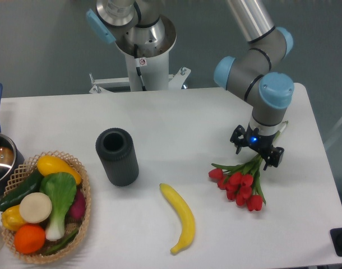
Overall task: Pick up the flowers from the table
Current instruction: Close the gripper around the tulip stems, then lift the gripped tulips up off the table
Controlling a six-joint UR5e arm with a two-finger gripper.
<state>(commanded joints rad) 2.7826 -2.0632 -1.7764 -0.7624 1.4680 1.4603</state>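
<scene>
The flowers, a small bunch of red tulips with green stems and leaves, lie on the white table at the right. Their heads point to the lower left and their stems run up to the right. My gripper points straight down over the stems, just above the heads. Its black fingers stick out on either side of the stems, so the jaws look open astride them. The fingertips are in view on either side of the wrist. The stem ends show behind the wrist at the upper right.
A yellow banana lies left of the flowers near the front edge. A black cylinder stands mid-table. A wicker basket of vegetables and a pot are at the far left. The table's right edge is close to the flowers.
</scene>
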